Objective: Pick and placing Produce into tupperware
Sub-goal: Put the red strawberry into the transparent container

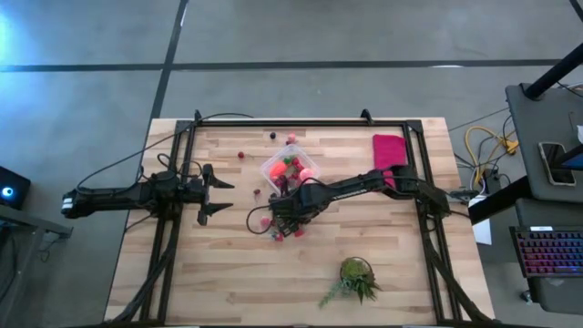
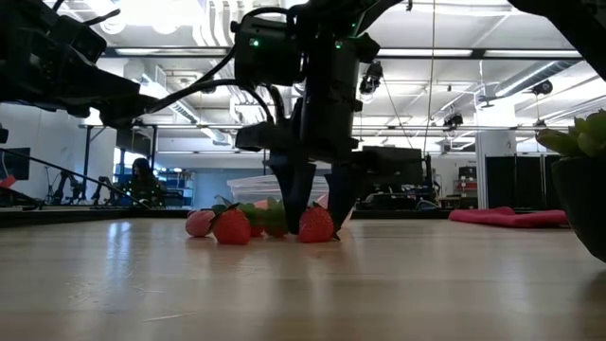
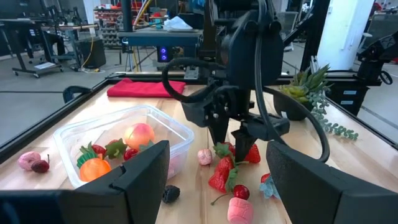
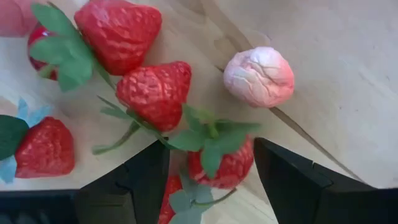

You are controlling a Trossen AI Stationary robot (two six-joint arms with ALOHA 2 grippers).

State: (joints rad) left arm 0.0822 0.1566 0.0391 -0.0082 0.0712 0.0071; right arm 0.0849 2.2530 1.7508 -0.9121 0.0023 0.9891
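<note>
The clear tupperware (image 1: 276, 164) stands mid-table and holds an orange piece (image 3: 94, 168), a peach-coloured piece (image 3: 139, 134) and small red pieces. On the table at its near side lies a cluster of produce: red strawberries (image 4: 155, 93) with green leaves and a pink berry (image 4: 259, 76). My right gripper (image 2: 319, 213) points down over this cluster, open. Its fingers stand on either side of one strawberry (image 4: 221, 167) just above the wood, and I see no touch. My left gripper (image 1: 219, 196) waits open at the table's left.
Loose berries (image 1: 241, 155) lie on the wood left of and beyond the tupperware. A magenta cloth (image 1: 390, 150) lies at the far right. A green spiky plant (image 1: 355, 278) stands near the front edge. The black frame rails (image 1: 301, 123) border the table.
</note>
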